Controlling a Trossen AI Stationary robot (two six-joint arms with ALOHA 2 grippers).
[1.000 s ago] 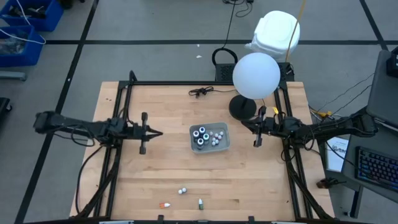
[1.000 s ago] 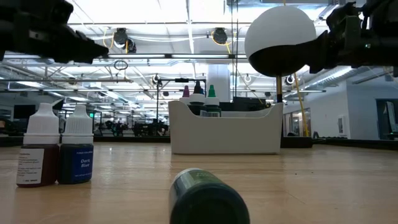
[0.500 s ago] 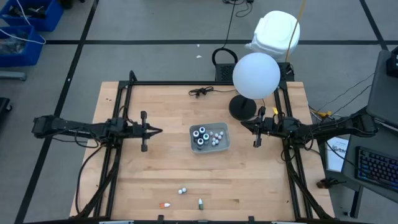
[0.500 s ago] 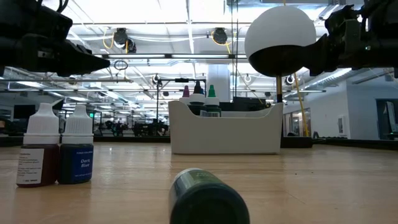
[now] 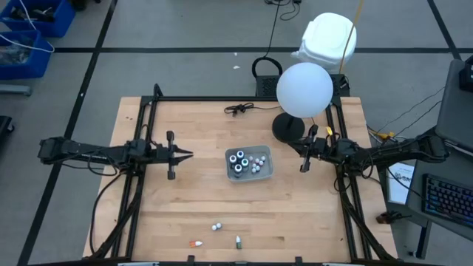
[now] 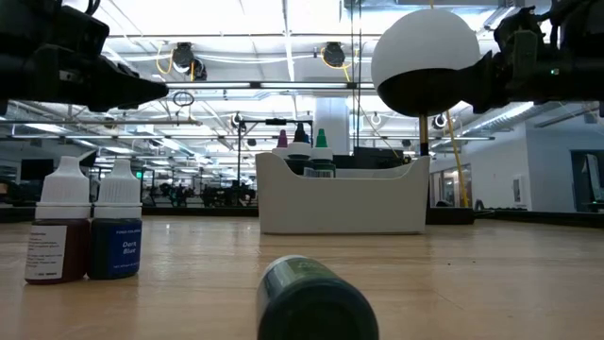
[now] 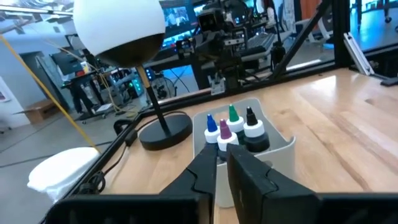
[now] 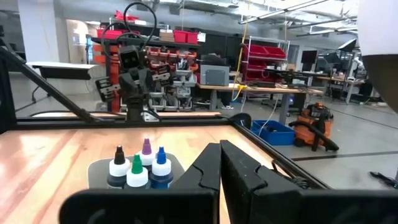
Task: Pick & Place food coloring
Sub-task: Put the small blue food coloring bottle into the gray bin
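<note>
The grey tray (image 5: pixel 267 171) stands mid-table with several food coloring bottles (image 5: pixel 239 161) upright in it; they also show as bottles (image 7: pixel 233 127) in the left wrist view and bottles (image 8: pixel 137 165) in the right wrist view. Near the front edge, two white-capped bottles (image 5: pixel 216 226) stand upright. An orange bottle (image 5: pixel 194 243) and a green bottle (image 5: pixel 238 241) lie close by. My left gripper (image 5: pixel 188 155) hovers left of the tray, pointing at it, with a narrow gap between its fingers (image 7: pixel 205 177). My right gripper (image 5: pixel 294 149) hovers right of the tray, shut and holding nothing.
A lamp with a white globe (image 5: pixel 304 89) and a black base (image 5: pixel 288 127) stands at the far right, close to my right gripper. A black cable (image 5: pixel 240 108) lies near the far edge. Black frame rails (image 5: pixel 148 125) run along both sides. Bare wood lies between the tray and the front bottles.
My left gripper has sunk a little while still pointing at the tray. The tray and the bottles have stayed put.
</note>
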